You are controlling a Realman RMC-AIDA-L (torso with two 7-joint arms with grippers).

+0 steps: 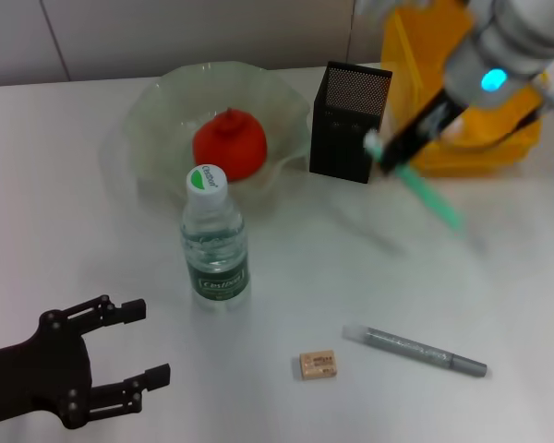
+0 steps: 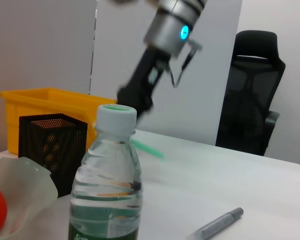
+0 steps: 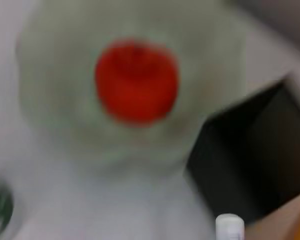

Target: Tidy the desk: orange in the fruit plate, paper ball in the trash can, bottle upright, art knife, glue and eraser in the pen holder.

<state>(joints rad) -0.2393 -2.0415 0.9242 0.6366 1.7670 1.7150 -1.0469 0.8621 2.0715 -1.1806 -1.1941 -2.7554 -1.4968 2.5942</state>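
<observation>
Black mesh square pen holder (image 1: 349,122) is the landmark. Right claw (image 1: 394,153), angled beside it, grasps a slim green art knife (image 1: 431,197). Left claw (image 1: 134,343) rests released, well apart.

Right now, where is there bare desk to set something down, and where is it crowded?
Bare desk: the near-left stretch between the fruit plate, bottle and left end effector; also right of the bottle, above the eraser and glue. Crowded: the far edge, where the pen holder, trash can and right end effector with its art knife bunch together.
</observation>
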